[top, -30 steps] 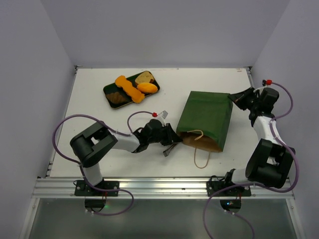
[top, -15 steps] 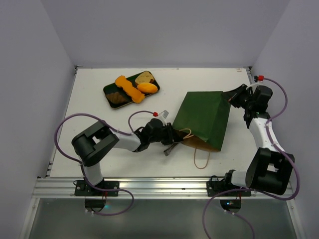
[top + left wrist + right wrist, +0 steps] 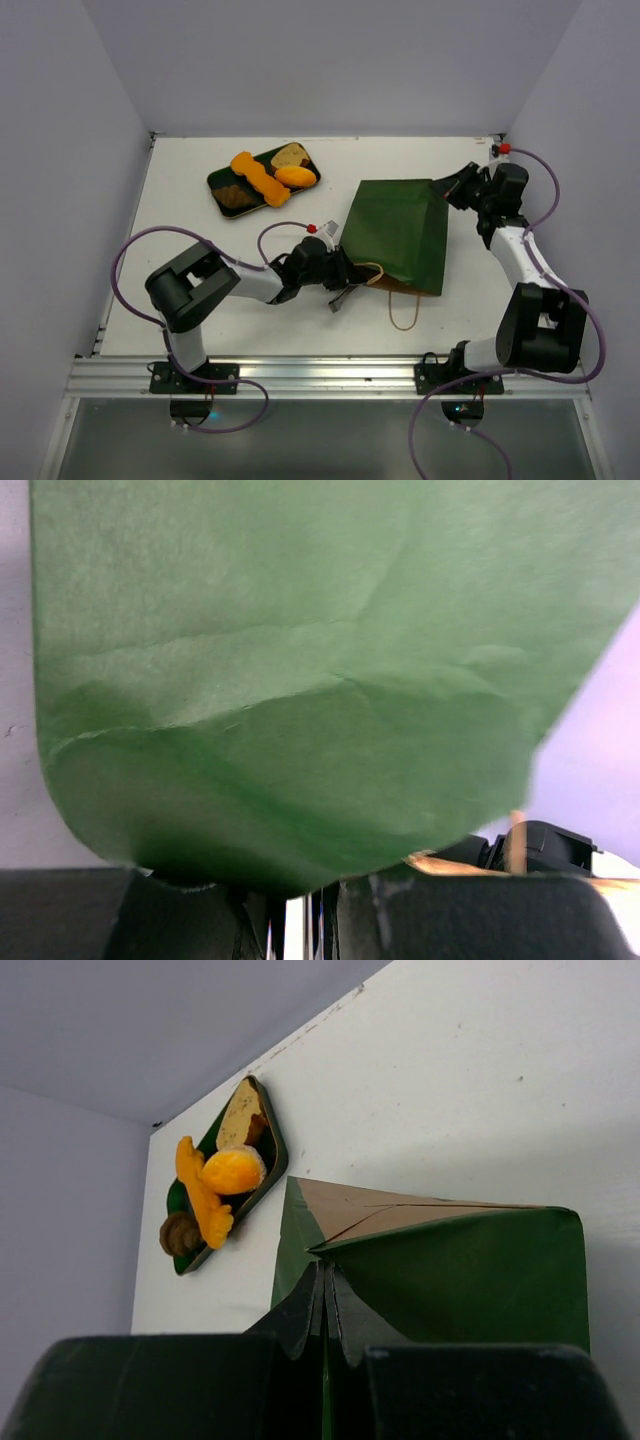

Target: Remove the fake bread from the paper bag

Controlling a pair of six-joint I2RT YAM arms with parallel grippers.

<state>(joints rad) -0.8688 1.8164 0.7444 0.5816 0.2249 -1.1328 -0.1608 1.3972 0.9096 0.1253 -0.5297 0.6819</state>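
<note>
The paper bag point(image 3: 395, 235) is dark green and lies tilted at the table's middle, its brown mouth facing the near edge. My right gripper point(image 3: 440, 188) is shut on the fold at the bag's bottom far corner point(image 3: 325, 1280) and holds that end up. My left gripper point(image 3: 348, 278) sits at the left corner of the bag's mouth, with its jaws closed at the bag's lower edge point(image 3: 300, 910). The bag fills the left wrist view point(image 3: 320, 660). The fake bread point(image 3: 262, 175) lies on the tray: an orange twist, an orange roll, a brown slice and a brown piece. The inside of the bag is mostly hidden.
The dark green flat tray point(image 3: 215, 183) stands at the back left; it also shows in the right wrist view point(image 3: 275, 1155). A string handle point(image 3: 403, 318) trails from the bag's mouth toward the near edge. Walls close the table on the left, back and right.
My right gripper has lifted the bag's bottom end and carried it left and toward the back. The bag now stands steeper. My left gripper has stayed at the mouth.
</note>
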